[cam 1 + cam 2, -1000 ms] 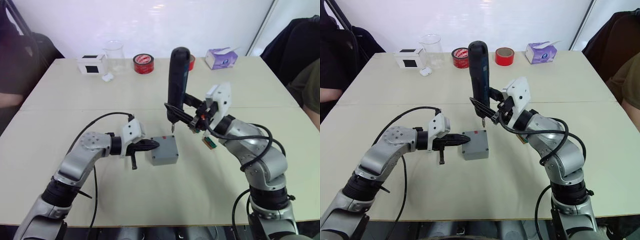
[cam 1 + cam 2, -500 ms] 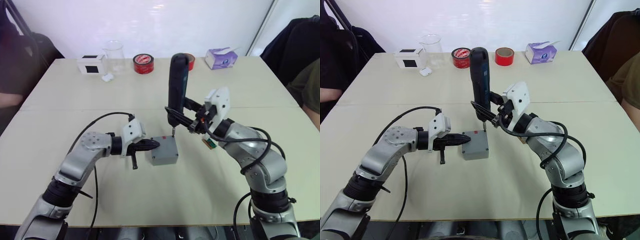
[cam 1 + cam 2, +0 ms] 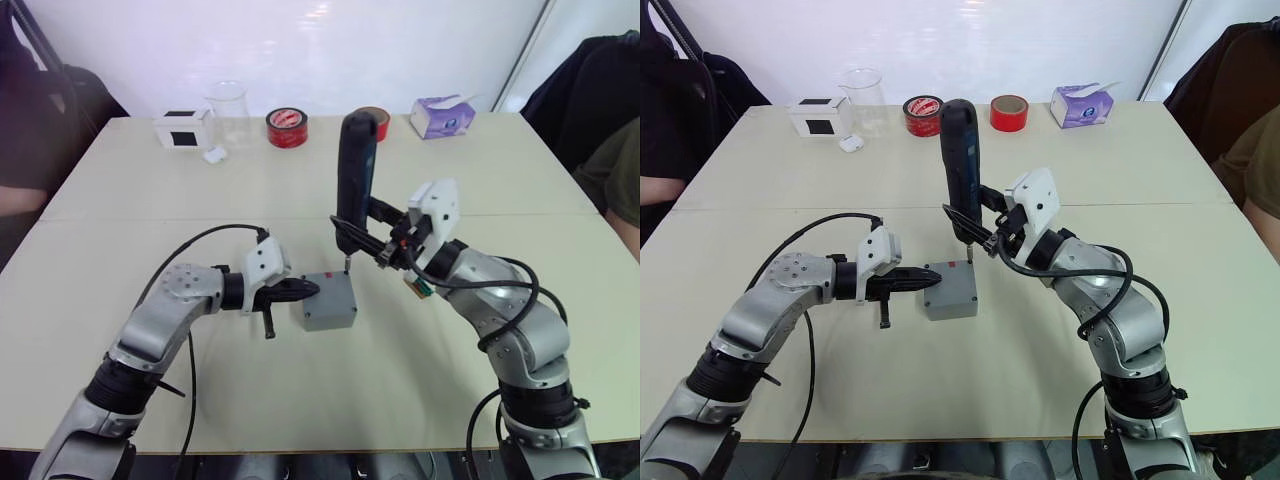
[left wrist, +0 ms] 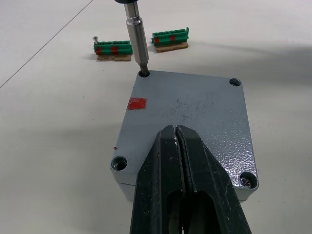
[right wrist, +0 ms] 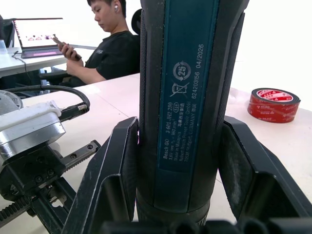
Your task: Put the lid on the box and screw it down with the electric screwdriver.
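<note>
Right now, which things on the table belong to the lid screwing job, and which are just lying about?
Part of the job:
- lid, already on the box
- electric screwdriver, held upright by the right gripper, bit in a corner hole
- left gripper, shut, pressing on the lid
- two green connector strips, holding the screws

Just lying about:
- two red tape rolls
- tissue pack
- clear beaker
- white box

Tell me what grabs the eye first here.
The screwdriver stands upright mid-table in the right gripper, its bit set in a far corner hole of the lid on the box. The left gripper, jaws shut, presses on the lid's left side. Two green terminal strips lie to the right of the box.
</note>
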